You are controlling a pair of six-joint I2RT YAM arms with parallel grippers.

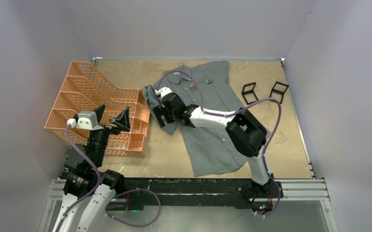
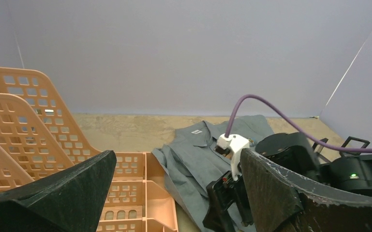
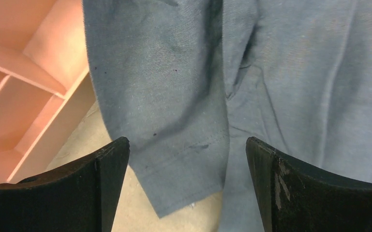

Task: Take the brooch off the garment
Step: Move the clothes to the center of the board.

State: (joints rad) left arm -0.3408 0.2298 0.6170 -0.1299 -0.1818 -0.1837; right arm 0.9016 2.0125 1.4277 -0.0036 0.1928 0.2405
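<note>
The grey garment lies spread on the tan table with its collar toward the back wall. On its chest, near the collar, sits a small round brooch, with a second small pin-like spot beside it. My right gripper hangs open just above the shirt's right sleeve. The wrist view shows the sleeve hem between its spread fingers, which hold nothing. My left gripper is open and empty, raised over the orange rack. Its view looks toward the garment. The brooch does not show in either wrist view.
An orange tiered mesh rack stands left of the shirt, its corner close to the sleeve. Two small black wire frames stand at the back right. Grey walls enclose the table on three sides.
</note>
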